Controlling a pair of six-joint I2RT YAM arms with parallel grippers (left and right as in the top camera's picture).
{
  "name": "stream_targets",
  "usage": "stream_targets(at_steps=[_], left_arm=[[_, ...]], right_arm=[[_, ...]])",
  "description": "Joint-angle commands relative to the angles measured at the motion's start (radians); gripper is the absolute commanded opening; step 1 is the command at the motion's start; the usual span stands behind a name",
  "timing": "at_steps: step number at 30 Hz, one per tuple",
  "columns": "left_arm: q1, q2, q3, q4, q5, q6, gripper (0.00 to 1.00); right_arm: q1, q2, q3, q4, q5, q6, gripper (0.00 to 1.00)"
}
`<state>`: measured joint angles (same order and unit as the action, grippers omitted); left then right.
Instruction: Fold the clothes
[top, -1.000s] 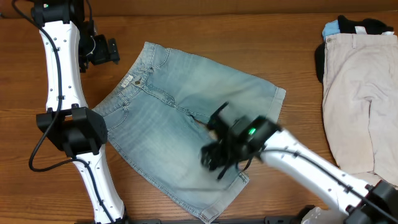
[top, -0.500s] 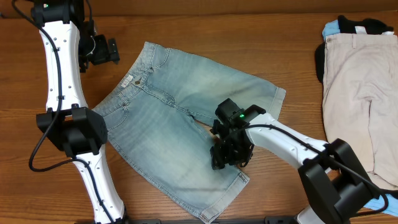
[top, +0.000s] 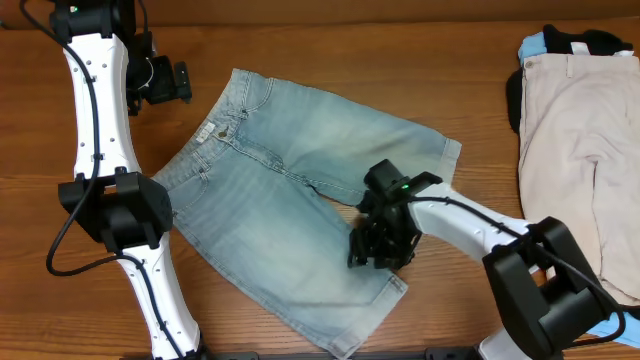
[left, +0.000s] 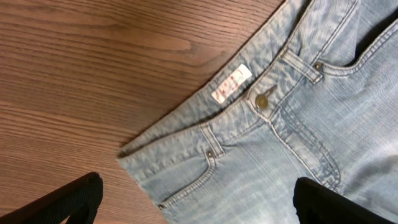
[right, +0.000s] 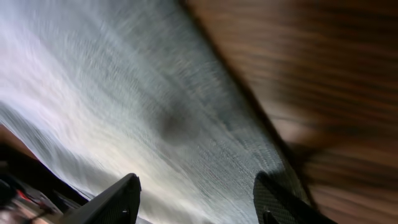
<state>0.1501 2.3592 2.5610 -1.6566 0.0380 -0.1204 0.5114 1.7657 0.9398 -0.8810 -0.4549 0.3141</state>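
Light blue denim shorts (top: 270, 200) lie spread flat on the wooden table, waistband to the upper left, legs to the lower right. My left gripper (top: 165, 83) is open and empty, held above the table just left of the waistband. Its wrist view (left: 196, 208) shows the waist button (left: 262, 101) and a white label (left: 231, 83) between wide-apart fingers. My right gripper (top: 375, 245) hangs low over the near leg of the shorts. It is partly shut, with blurred denim (right: 155, 112) filling the space between its fingers (right: 199, 199).
A pile of beige trousers (top: 580, 150) lies at the right edge of the table, with blue and black garments (top: 570, 42) at its top. Bare wood (top: 420, 60) surrounds the shorts.
My right gripper has shifted right and toward the front along the shorts' leg, and the cloth there has moved slightly with it. The left arm has not moved.
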Motion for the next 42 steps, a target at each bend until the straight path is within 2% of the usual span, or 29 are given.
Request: stream_targets(at_steps=[1, 13, 24, 28, 35, 42], left_arm=[[0.0, -0.005, 0.011, 0.001, 0.006, 0.02, 1.0], [0.0, -0.005, 0.011, -0.008, 0.004, 0.039, 1.0], [0.002, -0.005, 0.011, -0.021, 0.0, 0.059, 1.0], [0.009, -0.01, 0.014, -0.033, -0.053, 0.06, 1.0], [0.018, -0.159, 0.014, -0.033, 0.033, 0.057, 1.0], [-0.032, -0.445, 0.002, -0.033, 0.116, -0.006, 1.0]], right_arm=[[-0.099, 0.024, -0.045, 0.023, 0.174, 0.032, 0.63], [-0.444, 0.024, -0.005, 0.224, 0.252, 0.021, 0.63], [-0.5, 0.024, 0.217, 0.266, 0.253, -0.055, 0.63], [-0.5, 0.021, 0.387, 0.132, 0.245, -0.058, 0.63], [-0.5, -0.102, 0.679, -0.245, 0.251, -0.079, 0.67], [-0.499, -0.362, 0.718, -0.423, 0.253, -0.032, 0.7]])
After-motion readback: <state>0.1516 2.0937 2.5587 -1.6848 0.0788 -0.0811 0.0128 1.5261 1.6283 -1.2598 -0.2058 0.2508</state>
